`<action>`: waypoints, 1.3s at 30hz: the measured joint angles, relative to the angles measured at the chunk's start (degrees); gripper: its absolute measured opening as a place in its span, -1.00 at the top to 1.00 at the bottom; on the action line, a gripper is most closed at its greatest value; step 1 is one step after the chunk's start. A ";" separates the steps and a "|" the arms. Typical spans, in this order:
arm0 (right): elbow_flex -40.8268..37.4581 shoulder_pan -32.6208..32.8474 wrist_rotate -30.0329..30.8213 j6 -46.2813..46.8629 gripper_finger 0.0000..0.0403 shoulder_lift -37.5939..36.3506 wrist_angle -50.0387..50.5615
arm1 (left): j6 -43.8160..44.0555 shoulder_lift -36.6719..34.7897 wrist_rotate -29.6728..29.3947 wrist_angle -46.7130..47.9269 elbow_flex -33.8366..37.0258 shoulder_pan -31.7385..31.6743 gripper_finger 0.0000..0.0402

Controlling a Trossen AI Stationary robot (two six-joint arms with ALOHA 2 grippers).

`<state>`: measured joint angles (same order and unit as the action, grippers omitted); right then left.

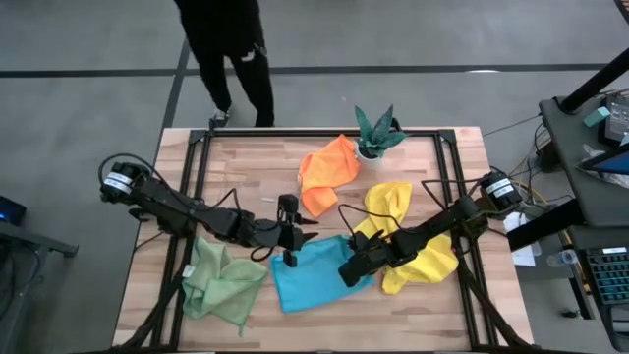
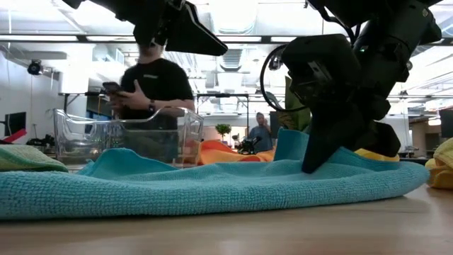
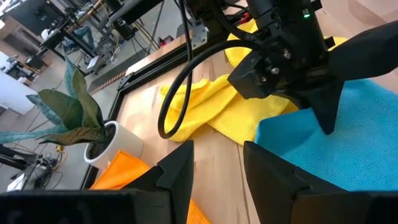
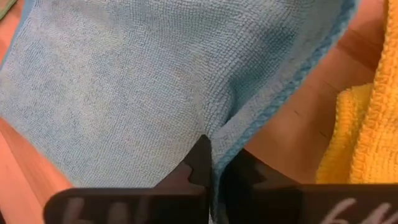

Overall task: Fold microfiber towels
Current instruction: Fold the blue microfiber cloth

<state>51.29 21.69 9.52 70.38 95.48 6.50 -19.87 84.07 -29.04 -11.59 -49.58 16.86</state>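
Observation:
A bright blue towel (image 1: 313,273) lies spread on the table near its front edge; it also shows in the low view (image 2: 212,188). My right gripper (image 1: 350,269) stands on the towel's right edge, shut on it. My left gripper (image 1: 307,232) hovers open and empty above the towel's far edge, and its fingers show apart in the left wrist view (image 3: 217,168). A pale green towel (image 1: 222,281) lies crumpled at the front left. An orange towel (image 1: 328,173) lies at the back. A yellow towel lies at the right. My right gripper pinches a small ridge of the blue towel at its hemmed right edge (image 4: 244,129) between its two fingers. The fingers (image 2: 318,157) come from above, pointing down and slanting in from the table's right. The towel stands up in a fold beside the hold.
A teal-leaved plant in a white pot (image 1: 374,134) stands at the back edge. A clear plastic tray (image 2: 127,136) stands behind the blue towel. A person in black (image 2: 151,86) stands beyond the far edge. Bare wood shows at the back left.

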 joint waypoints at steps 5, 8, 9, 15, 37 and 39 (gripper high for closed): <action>0.00 0.00 -0.75 -0.58 0.94 -0.33 0.07 | 1.54 0.00 0.02 0.04 0.02 0.25 0.38; 0.02 0.00 -0.96 -0.63 0.94 -1.08 0.41 | 3.06 0.00 0.04 0.04 0.02 0.47 0.38; 0.02 0.00 -0.96 -0.62 0.94 -1.41 0.69 | 3.07 0.00 0.04 0.04 0.02 0.66 0.38; 0.15 -0.20 -1.09 0.75 0.94 -4.34 0.48 | 3.05 -0.28 0.07 0.29 0.07 3.16 0.38; 26.89 -2.62 -2.45 -17.06 0.94 14.57 1.81 | 7.51 -11.17 -0.02 7.48 0.55 15.32 0.38; 29.74 -2.82 -2.45 -18.26 0.94 17.14 4.52 | 7.53 -11.17 -0.56 7.75 0.55 15.50 0.38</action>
<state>81.03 18.87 7.06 52.12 112.62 11.02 -12.34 72.90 -29.59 -3.84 -49.04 32.35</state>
